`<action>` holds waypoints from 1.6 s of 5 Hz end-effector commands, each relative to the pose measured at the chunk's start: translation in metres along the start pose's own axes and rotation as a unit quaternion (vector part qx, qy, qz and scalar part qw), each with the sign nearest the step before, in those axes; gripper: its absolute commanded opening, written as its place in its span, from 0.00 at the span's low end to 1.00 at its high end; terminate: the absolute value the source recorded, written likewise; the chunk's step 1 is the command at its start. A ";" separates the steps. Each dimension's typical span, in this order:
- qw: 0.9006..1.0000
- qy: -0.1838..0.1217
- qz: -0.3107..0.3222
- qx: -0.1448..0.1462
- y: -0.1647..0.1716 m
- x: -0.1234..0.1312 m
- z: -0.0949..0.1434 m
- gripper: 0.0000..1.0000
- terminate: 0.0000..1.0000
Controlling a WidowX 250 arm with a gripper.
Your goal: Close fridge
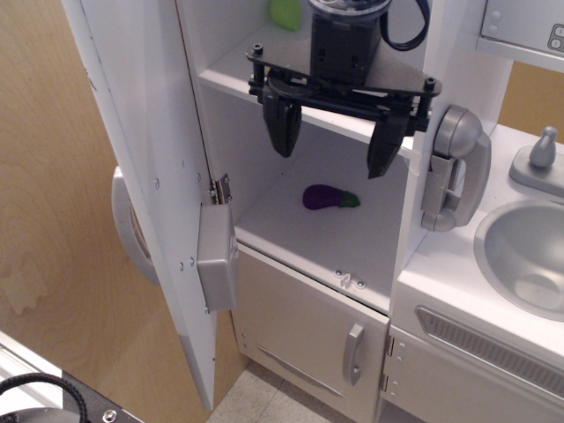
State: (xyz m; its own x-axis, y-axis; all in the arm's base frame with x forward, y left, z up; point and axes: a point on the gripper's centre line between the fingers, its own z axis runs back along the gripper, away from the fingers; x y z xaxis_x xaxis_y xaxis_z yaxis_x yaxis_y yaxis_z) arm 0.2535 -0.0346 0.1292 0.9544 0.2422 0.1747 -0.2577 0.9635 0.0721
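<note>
Left of the gripper, the tall white toy fridge's large white door stands swung fully open; the black two-fingered gripper hangs wide and empty before the shelves, so closing is entirely ahead; below it lies a small purple eggplant

One fridge, one eggplant, one sink, one phone.

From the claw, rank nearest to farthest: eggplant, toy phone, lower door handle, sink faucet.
Claw is open, in front of the fridge shelves.
1. Eggplant: just below, on the lower shelf.
2. Toy phone: to the right, on the fridge's side.
3. Faucet and lower door handle: too close to call.
</note>
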 end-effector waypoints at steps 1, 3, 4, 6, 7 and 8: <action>1.000 0.000 0.000 0.000 0.000 0.000 0.000 1.00 0.00; 0.998 0.021 -0.041 -0.040 0.016 -0.040 0.004 1.00 0.00; 0.999 0.004 -0.022 -0.034 0.031 -0.058 0.008 1.00 0.00; 0.998 0.026 -0.032 -0.051 0.067 -0.086 0.019 1.00 0.00; 0.996 0.027 -0.064 -0.053 0.088 -0.086 0.016 1.00 0.00; 0.992 0.028 -0.102 -0.068 0.113 -0.082 0.016 1.00 0.00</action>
State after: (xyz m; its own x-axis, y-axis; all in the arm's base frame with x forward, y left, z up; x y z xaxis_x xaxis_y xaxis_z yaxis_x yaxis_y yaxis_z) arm 0.1370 0.0498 0.1318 0.9956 0.0292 0.0886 -0.0250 0.9985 -0.0486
